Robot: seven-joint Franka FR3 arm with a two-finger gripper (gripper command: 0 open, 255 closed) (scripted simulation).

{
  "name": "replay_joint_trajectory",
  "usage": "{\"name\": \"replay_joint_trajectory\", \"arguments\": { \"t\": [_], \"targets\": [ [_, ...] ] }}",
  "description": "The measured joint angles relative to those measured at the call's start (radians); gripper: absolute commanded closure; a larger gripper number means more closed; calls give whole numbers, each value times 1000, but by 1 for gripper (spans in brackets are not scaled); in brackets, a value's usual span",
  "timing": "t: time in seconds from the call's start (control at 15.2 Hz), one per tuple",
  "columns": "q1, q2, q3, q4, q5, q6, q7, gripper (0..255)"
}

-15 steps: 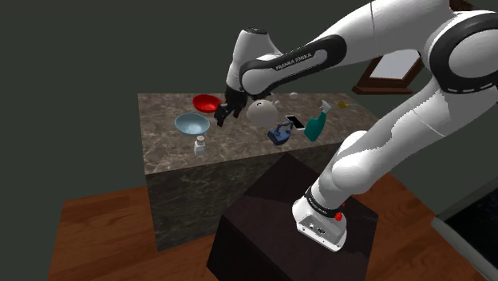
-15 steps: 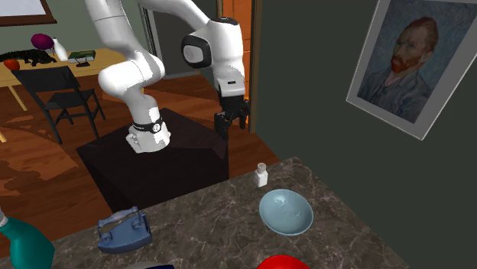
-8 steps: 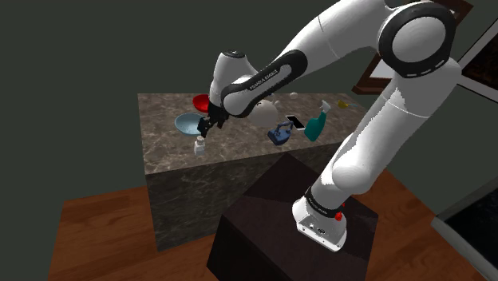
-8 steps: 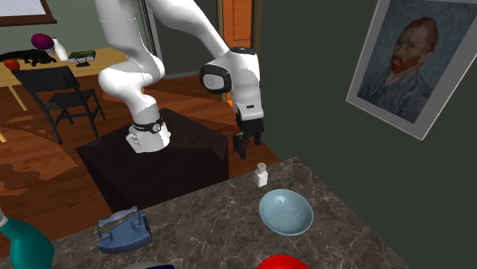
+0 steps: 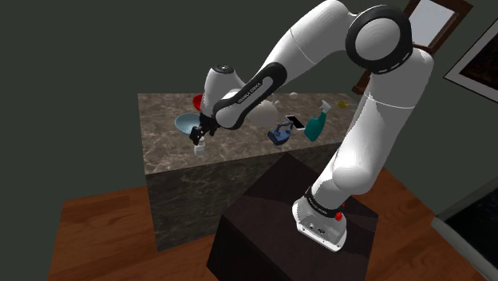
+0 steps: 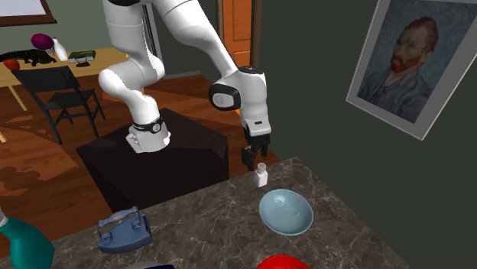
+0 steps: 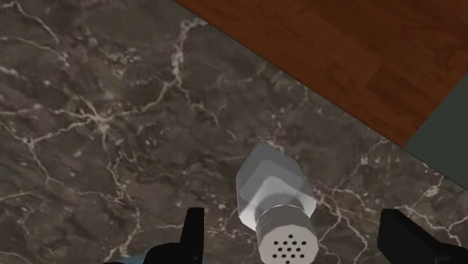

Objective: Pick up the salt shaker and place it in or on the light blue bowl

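My pincer [image 6: 255, 159] hangs, fingers apart, just over the shaker [image 6: 261, 176], which stands upright and untouched by the counter [image 6: 191, 222] edge (floor just beyond). If one finger meets it first, it may topple off. The bowl [image 6: 287, 214] sits near.

1. The worktop [image 7: 90, 112] looks like dark brown-grey marble with pale veins, smooth and faintly polished.
2. The salt shaker [image 7: 271, 187] has a clear, glass-like faceted body and a dull grey, metal-looking cap pierced with small holes.
3. The floor [image 7: 337, 45] is reddish-brown wood with a fine grain and a low sheen.
4. The claw [image 7: 292, 229] is plain matt black; its material cannot be told.
5. The arm [image 5: 319, 40] wears smooth white shells with a soft gloss, and its joints are dark and matt.
6. The light blue bowl [image 6: 287, 214] is smooth, with a slight glaze-like shine.
7. The stand [image 5: 271, 215] is dark, flat and matt.
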Motion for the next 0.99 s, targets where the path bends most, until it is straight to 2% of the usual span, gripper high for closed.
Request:
{"name": "replay_joint_trajectory", "arguments": {
  "t": [0.2, 0.59, 0.66, 0.99],
  "targets": [
    [8, 46, -9, 13, -20, 33, 18, 0],
    [8, 55, -12, 12, -24, 43, 20, 0],
    [8, 55, -12, 12, -24, 43, 20, 255],
    [8, 55, -12, 12, -24, 43, 20, 255]
  ]
}}
